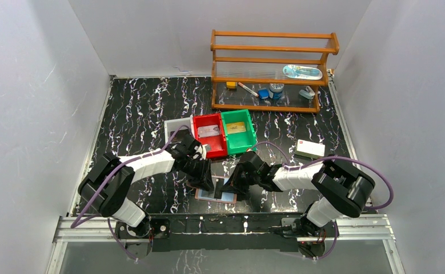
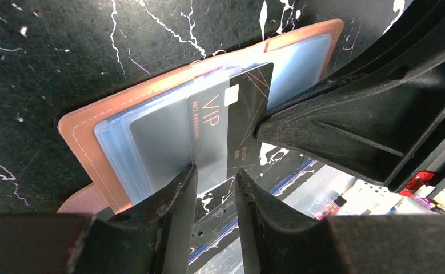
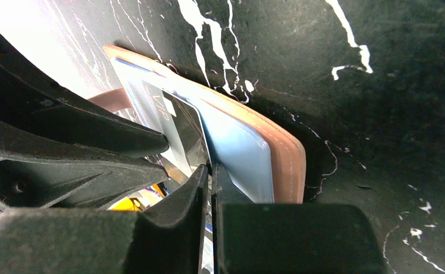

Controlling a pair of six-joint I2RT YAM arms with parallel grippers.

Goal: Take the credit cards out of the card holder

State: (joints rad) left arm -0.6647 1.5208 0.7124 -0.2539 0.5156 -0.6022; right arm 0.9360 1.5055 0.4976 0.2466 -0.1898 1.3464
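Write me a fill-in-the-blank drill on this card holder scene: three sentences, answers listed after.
The card holder on the table lies ___, not folded shut. The dark card sticking out of its pocket is lettered ___. In the top view, the bin right beside the red bin is coloured ___.
Missing words: open; VIP; green.

Both arms angled inward; left hand (image 2: 214, 177) fingers parted, right hand (image 3: 211, 171) fingers nearly together; both low over table (image 1: 140, 108), mid near edge.
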